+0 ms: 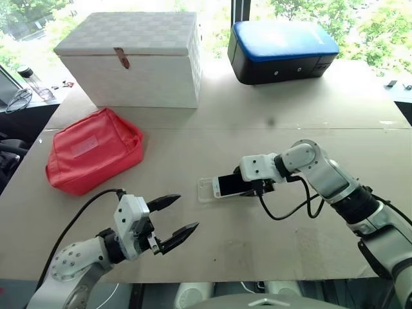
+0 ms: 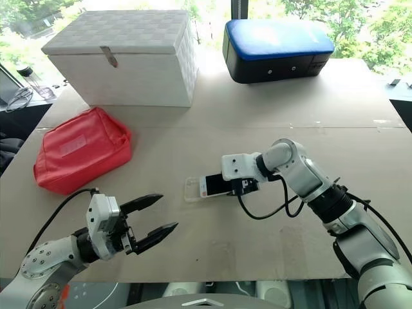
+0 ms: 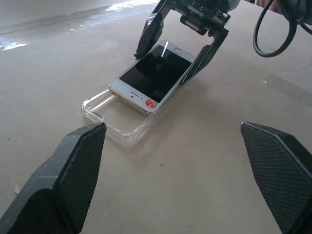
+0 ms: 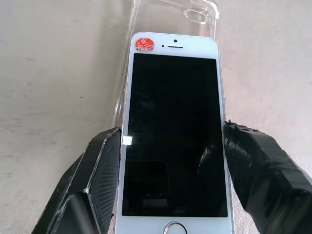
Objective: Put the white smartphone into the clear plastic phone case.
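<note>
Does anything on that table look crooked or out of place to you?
Only the phone: it lies partly over the clear case, not seated, with the case's far end poking out bare. The right hand grips its sides. A small red sticker sits by the earpiece. Nothing looks spilled or broken.

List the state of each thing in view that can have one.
white smartphone: screen dark, tilted, partly in case, gripped.
clear plastic phone case: flat, partly filled.
right hand: shut on the phone's edges.
left hand: open, holding nothing.
white box: lid closed.
red pouch: closed.
</note>
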